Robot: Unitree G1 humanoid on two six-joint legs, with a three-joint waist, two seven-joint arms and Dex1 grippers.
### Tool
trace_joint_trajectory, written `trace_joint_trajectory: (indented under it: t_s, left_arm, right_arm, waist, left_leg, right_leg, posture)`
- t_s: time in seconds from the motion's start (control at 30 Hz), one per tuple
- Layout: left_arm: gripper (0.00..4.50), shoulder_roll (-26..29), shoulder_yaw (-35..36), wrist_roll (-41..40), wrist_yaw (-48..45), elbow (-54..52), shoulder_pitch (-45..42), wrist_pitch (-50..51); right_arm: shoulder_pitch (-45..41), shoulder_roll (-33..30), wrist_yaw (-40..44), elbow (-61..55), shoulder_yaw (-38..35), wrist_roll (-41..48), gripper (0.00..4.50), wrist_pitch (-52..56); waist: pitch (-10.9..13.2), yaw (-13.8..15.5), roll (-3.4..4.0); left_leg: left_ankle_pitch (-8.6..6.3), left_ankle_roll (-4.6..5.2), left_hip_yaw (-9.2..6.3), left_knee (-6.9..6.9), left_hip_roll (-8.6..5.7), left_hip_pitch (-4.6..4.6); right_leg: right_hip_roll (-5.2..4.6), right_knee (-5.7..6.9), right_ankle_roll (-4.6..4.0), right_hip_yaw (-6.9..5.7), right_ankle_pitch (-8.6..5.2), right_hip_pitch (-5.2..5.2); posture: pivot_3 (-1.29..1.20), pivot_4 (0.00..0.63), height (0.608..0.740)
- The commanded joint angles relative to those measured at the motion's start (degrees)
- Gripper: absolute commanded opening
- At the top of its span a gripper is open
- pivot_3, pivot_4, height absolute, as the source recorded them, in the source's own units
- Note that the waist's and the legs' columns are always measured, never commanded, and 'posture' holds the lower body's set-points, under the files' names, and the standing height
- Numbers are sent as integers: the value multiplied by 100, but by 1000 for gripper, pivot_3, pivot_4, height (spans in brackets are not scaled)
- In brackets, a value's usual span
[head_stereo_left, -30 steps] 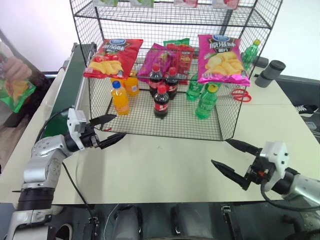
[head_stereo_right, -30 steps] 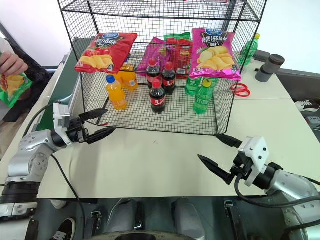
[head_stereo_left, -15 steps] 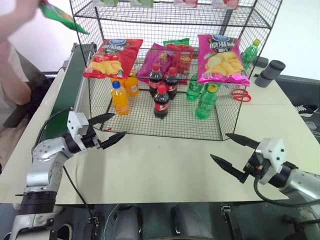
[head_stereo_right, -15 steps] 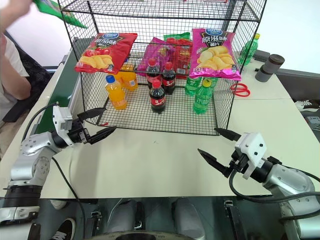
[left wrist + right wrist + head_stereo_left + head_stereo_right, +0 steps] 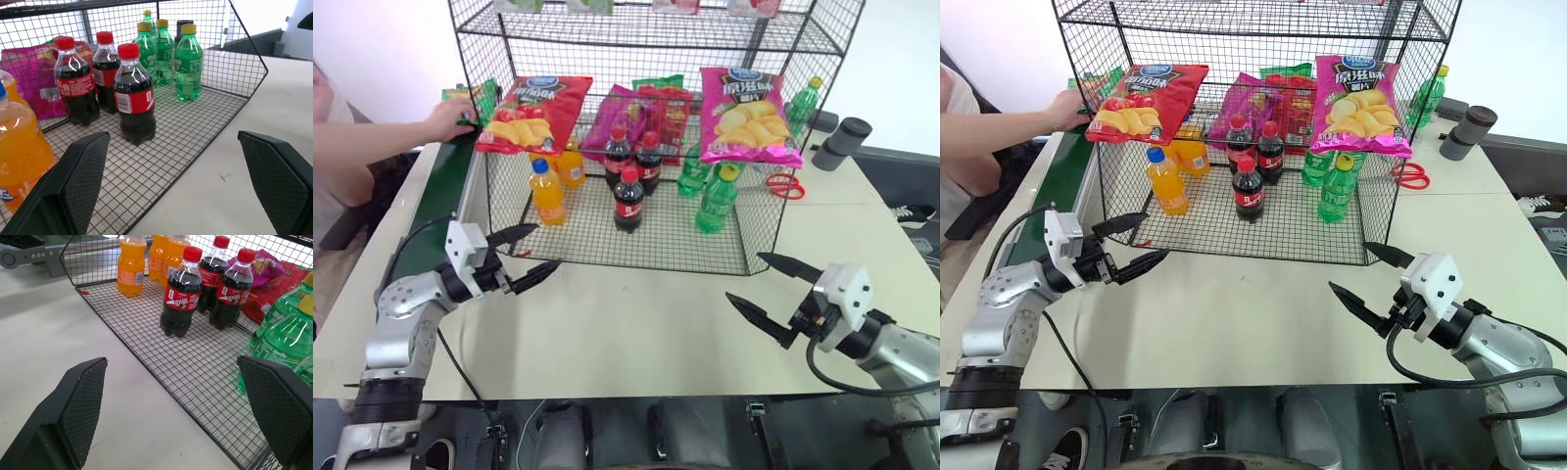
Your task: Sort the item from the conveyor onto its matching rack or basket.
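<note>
A person's hand (image 5: 450, 116) holds the item (image 5: 481, 96), a green crisp bag, over the far end of the conveyor (image 5: 438, 201), beside the rack's left corner. The red bag partly hides it. The rack (image 5: 607, 250) stands on the table ahead of me. My left gripper (image 5: 548, 245) is open, level, just in front of the rack's near-left corner and next to the belt. My right gripper (image 5: 743, 277) is open over the table in front of the rack's near-right corner. Both hold nothing; the wrist views look between wide fingers (image 5: 80, 181) (image 5: 80, 406) at the rack floor.
The rack's tier carries a red crisp bag (image 5: 533, 113) and a magenta crisp bag (image 5: 749, 116). Its floor holds orange soda (image 5: 548, 191), cola (image 5: 628, 199) and green soda bottles (image 5: 715, 201). Red scissors (image 5: 785, 184) and a grey cylinder (image 5: 842, 142) lie at the right.
The person's hand has brought the green bag down from high at the upper left to the conveyor's far end beside the rack. Both grippers have stayed in place, open.
</note>
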Motion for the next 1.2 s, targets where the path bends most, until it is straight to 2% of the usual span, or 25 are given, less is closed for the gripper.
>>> trace_joint_trajectory:
  t_s: [0.03,0.33,0.5,0.6,0.73,0.8,0.97,1.13,1.2]
  left_arm:
    - [4500,57,180,-13,130,-282,82,-92]
    - [4500,144,365,211,496,-675,524,-292]
    - [4500,72,397,554,829,-788,666,-760]
    - [4500,275,471,1035,823,-817,1010,-1435]
    - [4500,432,753,1524,1256,-865,1381,-1906]
    - [4500,519,969,1984,1491,-953,1640,-2517]
    - [4500,603,1973,3438,2629,-899,2328,-3664]
    - [4500,572,2605,4428,3598,-641,2873,-4179]
    - [4500,619,2643,4579,3869,-386,2943,-4240]
  right_arm:
    - [-82,-14,41,2,30,19,4440,-125]
    - [-384,38,244,178,576,-40,4440,-224]
    - [-1013,157,244,565,987,-134,4440,-285]
    - [-1344,230,344,809,1236,-158,4440,-311]
    - [-1650,316,540,1225,1524,-264,4440,-479]
    - [-1782,371,631,1382,1632,-274,4440,-546]
    - [-2114,554,796,1674,1946,-302,4440,-613]
    - [-2284,563,931,1856,2490,-788,4440,-806]
    - [-2322,589,973,1905,2575,-813,4440,-798]
  waist:
    - [0,-3,0]
    - [0,-19,0]
    - [0,-20,0]
    - [0,-30,0]
    - [0,-27,-1]
    - [0,-22,-1]
    - [0,-35,-1]
    - [-1,-32,-2]
    - [-1,-20,-2]
  left_leg:
    - [0,0,0,0,0,0]
    - [0,0,0,0,2,0]
    - [0,0,2,0,2,2]
    - [0,0,1,-1,4,2]
    - [0,0,6,-3,8,2]
    - [0,1,6,-3,8,2]
    - [-2,4,10,-3,7,2]
    - [-4,6,11,-4,10,3]
    - [-5,8,14,-4,9,3]
  right_leg:
    - [0,0,0,0,0,0]
    - [-3,0,0,1,0,0]
    - [-3,0,-3,1,3,0]
    - [-4,-1,-3,1,3,-1]
    - [-5,-3,-4,4,3,-4]
    - [-8,-3,-4,3,3,-3]
    - [-15,-3,-5,3,4,-4]
    - [-17,-3,-6,2,4,-3]
    - [-20,-4,-6,1,4,-4]
  posture:
    - [0,150,740]
    - [0,150,740]
    - [0,150,740]
    - [0,150,740]
    - [0,150,740]
    - [0,150,740]
    - [0,150,740]
    - [0,150,740]
    - [0,150,740]
